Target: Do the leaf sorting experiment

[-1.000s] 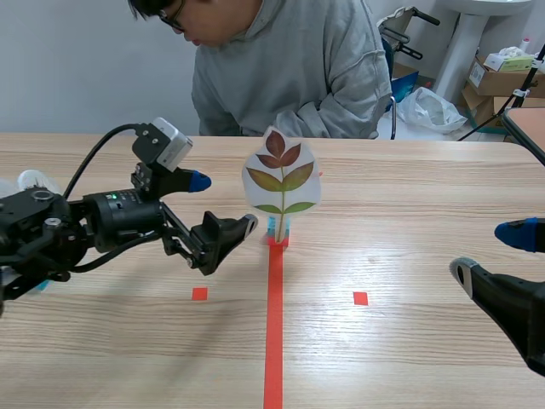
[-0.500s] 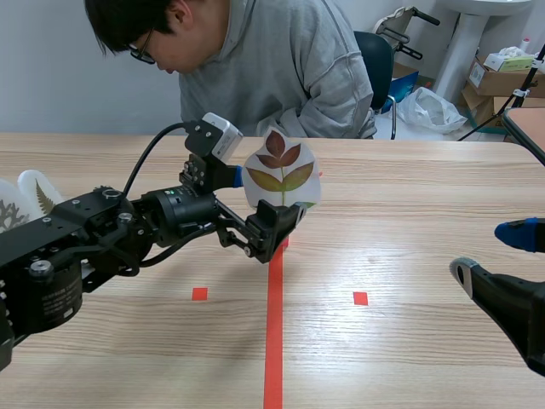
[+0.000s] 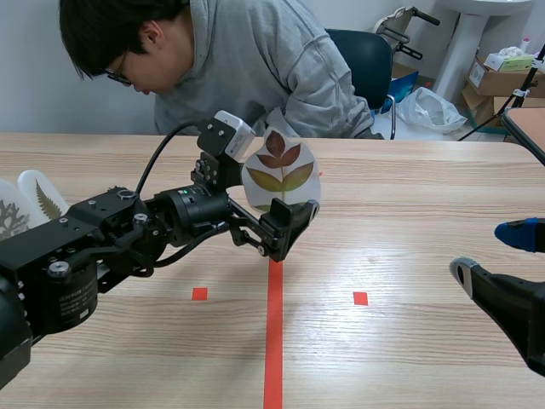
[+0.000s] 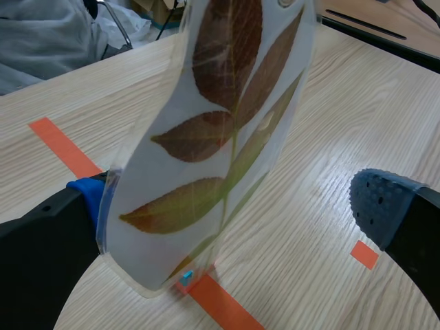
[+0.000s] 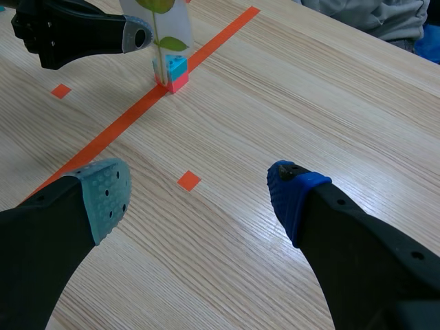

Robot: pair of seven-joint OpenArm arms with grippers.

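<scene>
You are working over a pale wood-grain table [image 3: 409, 196] with an orange-red tape line running down its middle and small squares either side. A person in a grey hoodie [image 3: 255, 77] is leaning in at the far edge. Behind them a chair [image 3: 366, 55], cardboard boxes [image 3: 502, 77] and a plastic bag [image 3: 430, 109] are sitting by the wall.

The laminated leaf card [image 3: 281, 170] is standing upright on the tape line. Your left gripper [image 4: 230, 206] is bracketing it with jaws wide. One blue pad [image 4: 86, 196] is sitting right at the card's edge, though you cannot tell if it is touching, and the other finger is hanging well apart. Your right gripper [image 5: 199, 196] is hovering part open over bare wood, well apart from the card.

Both wrist views are showing the pink-and-blue block [image 5: 172, 72] holding the card's foot. Only the scene view is showing more leaf cards [image 3: 30, 200] lying behind the left arm.
</scene>
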